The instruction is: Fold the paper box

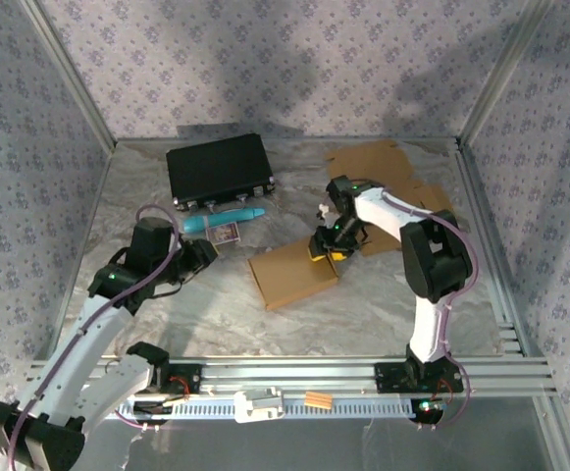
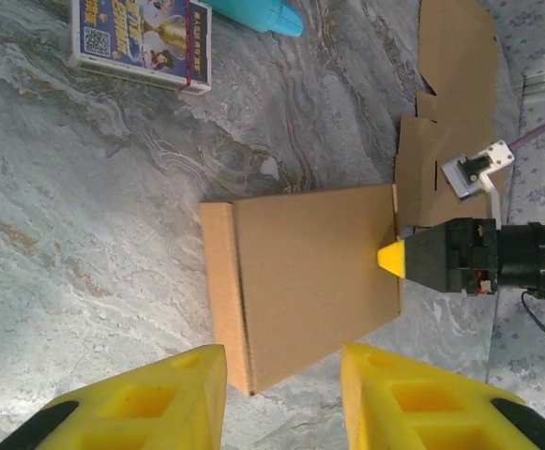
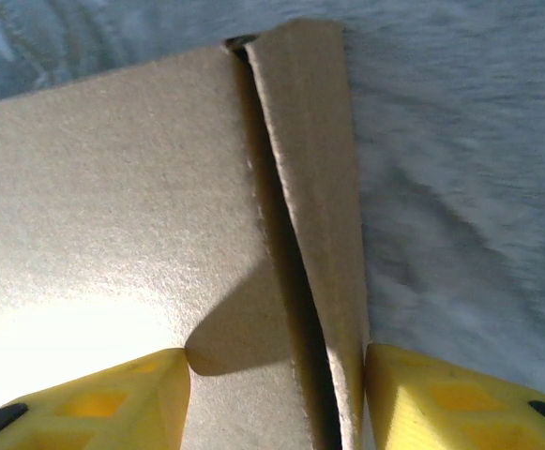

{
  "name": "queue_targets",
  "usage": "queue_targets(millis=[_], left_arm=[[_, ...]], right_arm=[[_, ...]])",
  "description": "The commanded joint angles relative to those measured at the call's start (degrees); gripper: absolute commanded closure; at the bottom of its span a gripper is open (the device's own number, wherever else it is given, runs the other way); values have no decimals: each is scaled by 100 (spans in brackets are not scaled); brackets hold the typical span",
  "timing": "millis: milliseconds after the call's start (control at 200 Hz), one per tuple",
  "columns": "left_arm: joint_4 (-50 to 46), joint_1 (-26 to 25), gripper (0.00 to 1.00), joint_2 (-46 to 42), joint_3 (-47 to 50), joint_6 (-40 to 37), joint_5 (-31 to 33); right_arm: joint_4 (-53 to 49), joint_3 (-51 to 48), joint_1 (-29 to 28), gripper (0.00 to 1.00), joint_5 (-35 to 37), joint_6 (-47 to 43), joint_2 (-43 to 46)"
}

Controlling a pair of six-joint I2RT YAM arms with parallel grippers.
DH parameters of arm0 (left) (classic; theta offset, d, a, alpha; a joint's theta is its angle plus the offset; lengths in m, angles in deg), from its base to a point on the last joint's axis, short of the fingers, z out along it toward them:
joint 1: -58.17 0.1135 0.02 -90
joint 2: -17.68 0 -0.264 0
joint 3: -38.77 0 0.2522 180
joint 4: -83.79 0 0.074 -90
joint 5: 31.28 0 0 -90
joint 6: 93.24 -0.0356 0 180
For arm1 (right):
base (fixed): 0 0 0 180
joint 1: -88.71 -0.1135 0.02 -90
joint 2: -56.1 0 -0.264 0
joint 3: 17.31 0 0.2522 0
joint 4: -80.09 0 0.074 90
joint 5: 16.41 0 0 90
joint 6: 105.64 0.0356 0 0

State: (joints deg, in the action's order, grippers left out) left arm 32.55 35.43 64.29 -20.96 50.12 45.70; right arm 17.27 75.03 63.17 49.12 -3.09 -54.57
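Mostly done on paper box (image 1: pixel 292 275), lying shut mid-table (image 1: pixel 383 304) — just tucking the gaping side flap (image 3: pixel 314 187) left, with right gripper (image 1: pixel 324 253) parted astride it, not pinching, and left gripper (image 2: pixel 281 394) parted, empty, near the opposite end.

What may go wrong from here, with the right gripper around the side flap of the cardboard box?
1. The side flap stands away from the cardboard box with a gap beside it. If the right gripper closes, the flap may crease instead of tucking in.
2. The left gripper hovers open, apart from the box, so nothing steadies it. A push from the right may slide the box.
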Motion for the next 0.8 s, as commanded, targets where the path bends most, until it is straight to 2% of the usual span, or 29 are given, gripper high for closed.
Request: queue_targets(millis=[0, 75, 170, 310, 635, 795], left_arm=[[-103, 42, 64, -114, -37, 77, 6], [-326, 42, 64, -155, -125, 104, 82], [-450, 50, 65, -200, -282, 88, 141], [-694, 44, 65, -333, -487, 34, 180], [-1434, 51, 65, -728, -796, -163, 177], [-1570, 51, 65, -927, -755, -186, 142]], right_arm=[[232, 137, -504, 51, -36, 624, -121], [174, 433, -855, 57, 239, 1187, -341], [572, 552, -1171, 66, 82, 2195, -489], [923, 1111, -1792, 67, 183, 3284, -838], [744, 4134, -2816, 67, -53, 4604, -2950], [759, 5004, -3004, 58, 20, 5043, -3360]])
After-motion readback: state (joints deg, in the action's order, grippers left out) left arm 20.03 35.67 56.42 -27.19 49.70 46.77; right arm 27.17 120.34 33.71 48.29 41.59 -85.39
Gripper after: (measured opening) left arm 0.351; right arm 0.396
